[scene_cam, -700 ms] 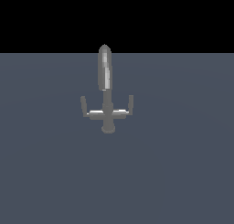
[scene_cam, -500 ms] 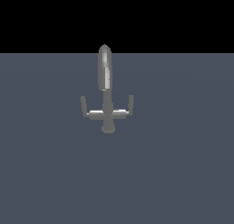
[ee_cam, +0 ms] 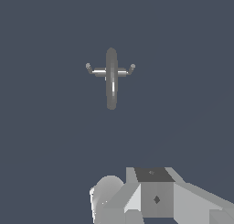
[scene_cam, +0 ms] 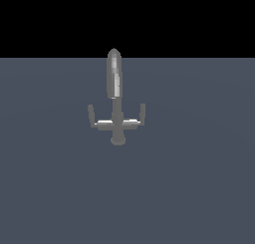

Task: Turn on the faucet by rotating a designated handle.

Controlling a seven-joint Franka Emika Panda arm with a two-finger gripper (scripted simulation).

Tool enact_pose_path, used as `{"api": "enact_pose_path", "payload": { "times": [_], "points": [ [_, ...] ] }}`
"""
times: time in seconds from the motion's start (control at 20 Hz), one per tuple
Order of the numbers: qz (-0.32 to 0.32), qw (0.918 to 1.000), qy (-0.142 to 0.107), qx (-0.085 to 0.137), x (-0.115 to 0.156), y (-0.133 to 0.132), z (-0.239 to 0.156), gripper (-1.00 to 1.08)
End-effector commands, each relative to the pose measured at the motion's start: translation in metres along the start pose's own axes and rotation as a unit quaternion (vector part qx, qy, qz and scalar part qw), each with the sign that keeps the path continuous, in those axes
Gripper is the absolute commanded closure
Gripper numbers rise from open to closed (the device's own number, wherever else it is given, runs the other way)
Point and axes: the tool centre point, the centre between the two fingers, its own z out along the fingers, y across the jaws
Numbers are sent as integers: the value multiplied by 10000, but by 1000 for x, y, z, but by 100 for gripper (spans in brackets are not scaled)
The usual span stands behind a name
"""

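The faucet [scene_cam: 116, 106] stood upright on the flat grey floor [scene_cam: 199, 188] near the centre of the exterior view. Its long axis ran from 6 to 12 o'clock, with the spout's rounded tip at 12. The crossbar lay from 9 to 3 o'clock. The handle [scene_cam: 94, 119] formed the 9 o'clock half, its stub pointing to 12. In the wrist view, the faucet [ee_cam: 111, 77] lay well apart from the arm's grey body [ee_cam: 155, 198]. The state of the jaws could not be told.
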Motion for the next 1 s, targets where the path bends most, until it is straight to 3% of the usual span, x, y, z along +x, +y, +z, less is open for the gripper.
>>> {"api": "enact_pose_path", "payload": {
  "times": [0.0, 0.25, 0.45, 0.7, 0.95],
  "points": [
    [-182, 9997, 51, -157, 1, -1, -6, 108],
    [-672, 9959, 138, -591, 3, -3, -21, 108],
    [-1138, 9882, 158, -1013, 6, -8, -35, 108],
    [-1717, 9730, 93, -1543, 10, -15, -50, 108],
    [-2285, 9516, -69, -2055, 15, -24, -63, 108]
  ]
}}
